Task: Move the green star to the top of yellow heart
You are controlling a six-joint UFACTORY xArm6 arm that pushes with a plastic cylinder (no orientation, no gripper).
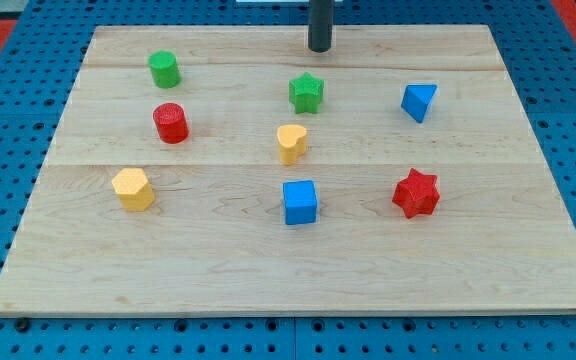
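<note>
On a wooden board [298, 270], my tip [320, 49] rests near the far edge, a plain rod end with nothing to open or pinch, touching no block. The green star [307, 92] sits just nearer than the tip and a shade to its left, apart from it. The yellow heart [291, 143] lies nearer again, close to the star but with a gap between them. The star thus already stands on the heart's far side, so the job looks almost done; a short push from behind, where the tip waits, would likely close the gap. Other blocks stand well clear: a green cylinder [164, 69], red cylinder [170, 123], blue cube [300, 201] and red star [416, 193].
</note>
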